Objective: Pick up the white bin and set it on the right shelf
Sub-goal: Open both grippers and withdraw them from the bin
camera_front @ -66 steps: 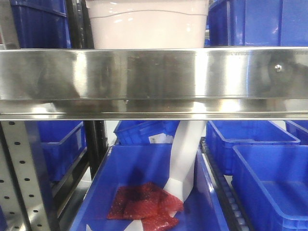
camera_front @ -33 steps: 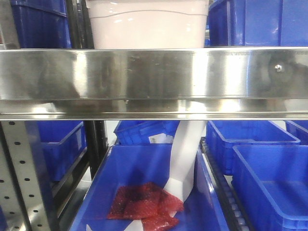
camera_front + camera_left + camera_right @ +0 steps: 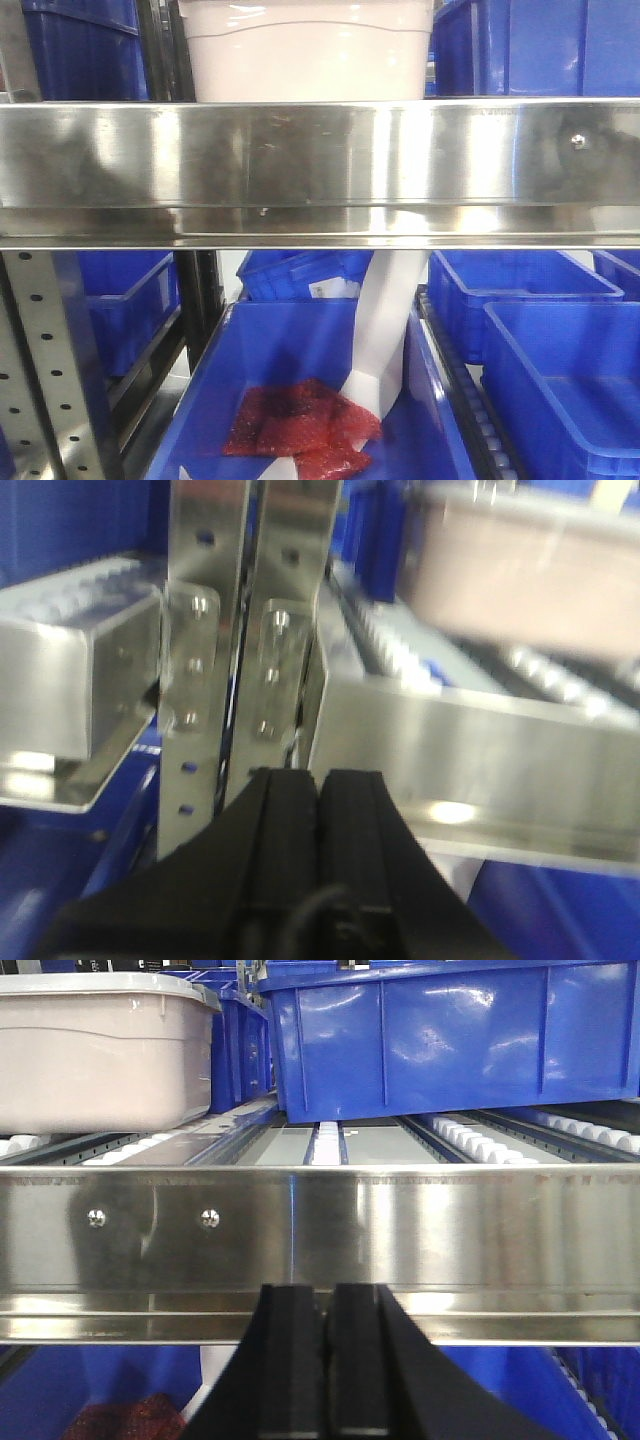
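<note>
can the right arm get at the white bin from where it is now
Probably not yet. The right pincer is shut, low before the steel rail; the white bin sits behind and above it, off left.

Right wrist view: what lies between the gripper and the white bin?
The steel shelf rail crosses between the shut right gripper and white bin.

Light is bright and even. The broad shiny stainless-steel front rail [image 3: 320, 165] shows white glare patches and dark reflections. The left wrist view is blurred, especially the far pinkish translucent plastic tub [image 3: 520, 575].
</note>
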You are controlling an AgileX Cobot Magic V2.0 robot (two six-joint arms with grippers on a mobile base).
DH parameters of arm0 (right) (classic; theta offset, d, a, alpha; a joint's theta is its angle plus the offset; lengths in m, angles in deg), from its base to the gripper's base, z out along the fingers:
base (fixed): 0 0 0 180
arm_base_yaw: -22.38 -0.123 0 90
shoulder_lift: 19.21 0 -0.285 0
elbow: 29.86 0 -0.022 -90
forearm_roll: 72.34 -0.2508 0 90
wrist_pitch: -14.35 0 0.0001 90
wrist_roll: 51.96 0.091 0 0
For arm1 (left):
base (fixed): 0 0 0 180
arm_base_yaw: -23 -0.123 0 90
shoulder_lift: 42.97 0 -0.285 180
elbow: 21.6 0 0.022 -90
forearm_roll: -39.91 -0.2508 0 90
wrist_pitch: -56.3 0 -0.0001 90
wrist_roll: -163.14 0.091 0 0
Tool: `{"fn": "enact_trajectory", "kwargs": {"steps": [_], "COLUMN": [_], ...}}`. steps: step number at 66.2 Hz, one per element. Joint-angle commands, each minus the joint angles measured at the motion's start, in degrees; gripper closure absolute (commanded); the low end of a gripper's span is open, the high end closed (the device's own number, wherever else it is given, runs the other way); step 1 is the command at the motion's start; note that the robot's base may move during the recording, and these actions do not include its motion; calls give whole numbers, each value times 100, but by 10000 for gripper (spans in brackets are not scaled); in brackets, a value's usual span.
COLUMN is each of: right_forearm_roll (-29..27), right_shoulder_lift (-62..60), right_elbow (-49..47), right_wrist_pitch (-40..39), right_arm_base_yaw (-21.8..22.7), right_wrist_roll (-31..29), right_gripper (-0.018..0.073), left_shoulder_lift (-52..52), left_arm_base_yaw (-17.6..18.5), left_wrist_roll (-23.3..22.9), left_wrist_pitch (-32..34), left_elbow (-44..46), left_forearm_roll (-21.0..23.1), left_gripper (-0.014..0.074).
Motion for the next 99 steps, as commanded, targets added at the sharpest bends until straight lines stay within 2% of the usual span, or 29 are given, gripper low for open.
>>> {"fn": "enact_trajectory", "kwargs": {"steps": [1, 10, 16, 22, 26, 39, 60, 73, 81, 99], "right_forearm_roll": [-13, -13, -13, -13, -13, -13, -13, -13, -13, -13], "right_shoulder_lift": [-112, -112, -112, -112, -112, -106, -106, -106, -106, -106], "right_elbow": [-2, -2, -2, -2, -2, -2, -2, -2, -2, -2], "right_wrist_pitch": [-475, -475, -475, -475, -475, -481, -481, -481, -481, -481], "right_arm_base_yaw": [-10, -10, -10, -10, -10, -10, -10, -10, -10, -10], "right_wrist_roll": [-46, -46, -46, -46, -46, -46, -46, -46, -46, -46], "right_gripper": [504, 504, 504, 504, 504, 504, 504, 504, 504, 504], "left_shoulder_lift": [33, -18, -258, -721, -1178, -1114, -1114, -1114, -1114, -1114], "left_arm_base_yaw": [90, 90, 90, 90, 90, 90, 90, 90, 90, 90], "left_wrist_roll": [-259, -259, -259, -259, -259, -259, -259, -269, -725, -738], "left_wrist_pitch": [675, 1526, 1748, 1718, 1049, 1153, 1152, 1152, 1078, 1065], "left_elbow": [74, -333, -671, -987, -971, -973, -973, -973, -973, -973], "left_forearm_roll": [-356, -573, -615, -629, -816, -996, -995, -824, -864, -1002], "left_gripper": [715, 715, 715, 715, 715, 715, 715, 715, 715, 715]}}
